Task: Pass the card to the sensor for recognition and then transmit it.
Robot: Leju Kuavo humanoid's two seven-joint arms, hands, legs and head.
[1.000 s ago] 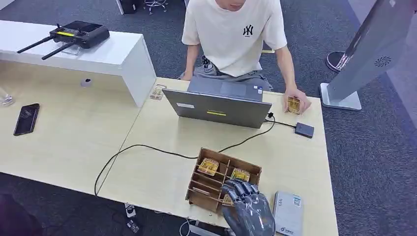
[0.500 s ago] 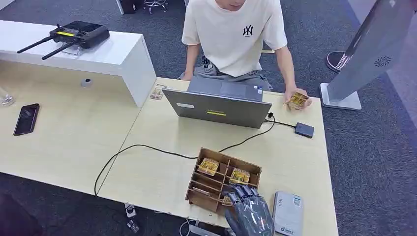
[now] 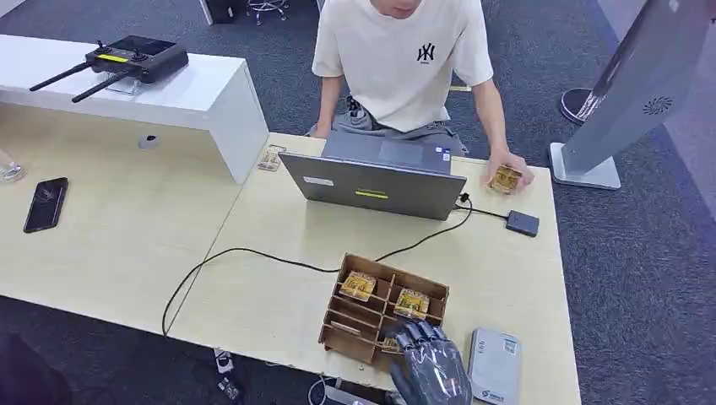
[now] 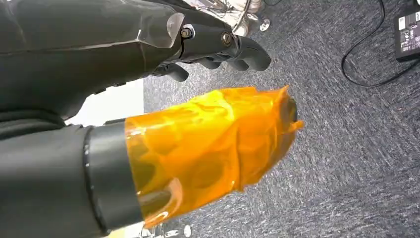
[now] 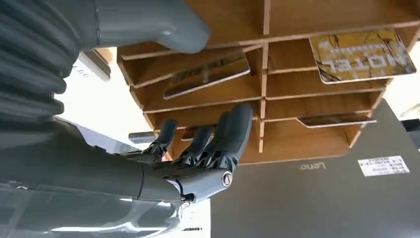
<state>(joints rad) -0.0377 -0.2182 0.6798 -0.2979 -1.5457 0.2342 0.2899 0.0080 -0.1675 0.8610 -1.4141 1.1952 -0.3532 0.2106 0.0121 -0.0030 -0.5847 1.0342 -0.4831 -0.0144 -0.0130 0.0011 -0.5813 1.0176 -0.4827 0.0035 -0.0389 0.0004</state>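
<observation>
Step in hand: the right hand (image 3: 431, 369) sits at the near edge of the wooden card rack (image 3: 382, 305) on the table (image 3: 270, 287), reaching for a card.
What has just changed: over the last second the right hand has lowered a little; it still lies over the rack's near right compartment, much as before.
Meaning for the task: I judge the pick is not yet made, since no card can be seen lifted out; the hand looks to be continuing its approach rather than carrying anything.
Right fingers: the fingers (image 5: 233, 134) are spread and slightly curled in front of the rack's slots, with the thumb above them, and the nearest card lies between them; the hand is released.
Card position: the nearest card (image 5: 208, 74) lies tilted in a slot just beside the thumb, untouched; another gold card (image 5: 361, 54) lies in the neighbouring column, and two gold cards (image 3: 358, 285) show in the far slots.
Sensor: the flat grey reader (image 3: 495, 365) lies on the table just beside the right hand.
Left hand: the left hand (image 4: 218, 47) hangs over carpet, its dark fingers held open on nothing beside an orange-wrapped thumb.
Other difference: the person's hand (image 3: 509, 173) beyond the laptop (image 3: 376, 181) has set its own card down again, after lifting it half a second ago.
</observation>
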